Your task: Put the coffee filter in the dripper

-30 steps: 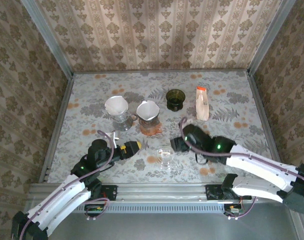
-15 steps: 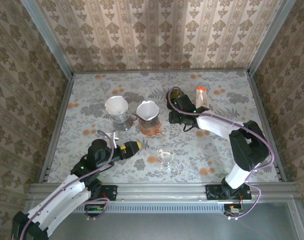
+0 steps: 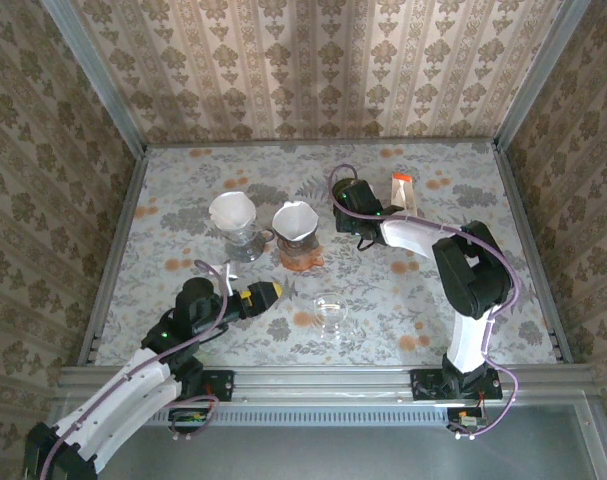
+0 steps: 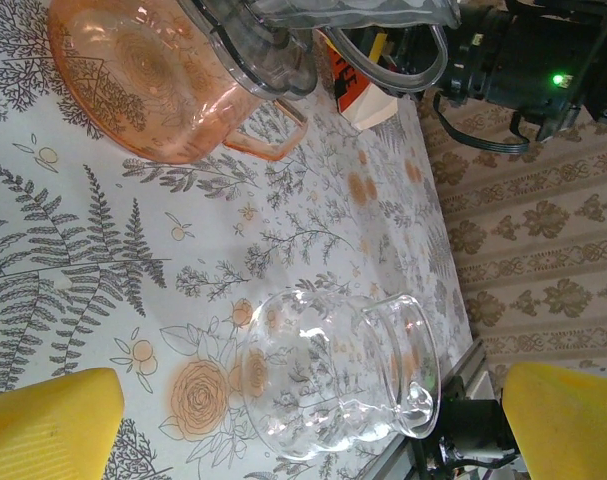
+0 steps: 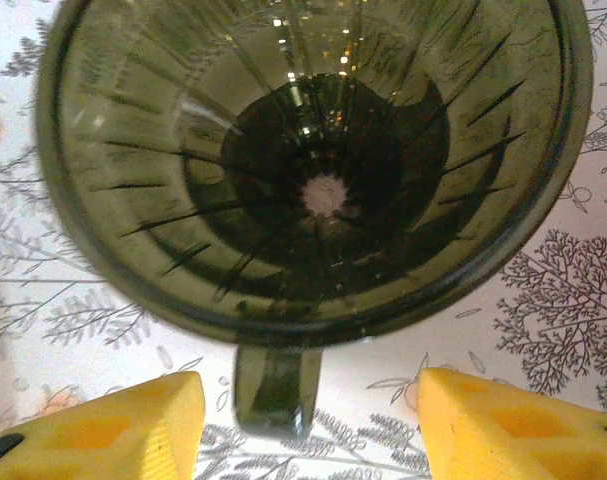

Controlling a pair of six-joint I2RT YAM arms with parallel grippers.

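Note:
A dark green dripper (image 5: 313,160) fills the right wrist view, seen from above and empty. Its handle (image 5: 275,392) points down between the yellow fingers of my right gripper (image 5: 305,425), which is open and touches neither side. In the top view my right gripper (image 3: 351,207) hovers at the back middle, covering most of that dripper. One white coffee filter (image 3: 232,210) sits in a clear dripper. Another filter (image 3: 296,219) sits in a grey see-through dripper on a pink carafe (image 4: 148,75). My left gripper (image 3: 265,291) is open near the front left, holding nothing.
A clear glass carafe (image 4: 333,375) stands in front of the left gripper, also at the front middle (image 3: 331,314). An orange-capped white packet (image 3: 404,205) stands just right of the right gripper. Metal rails and patterned walls bound the table.
The right arm has swung from the front middle to the back, over the dark green dripper, and its fingers have narrowed a little. The left arm has not moved.

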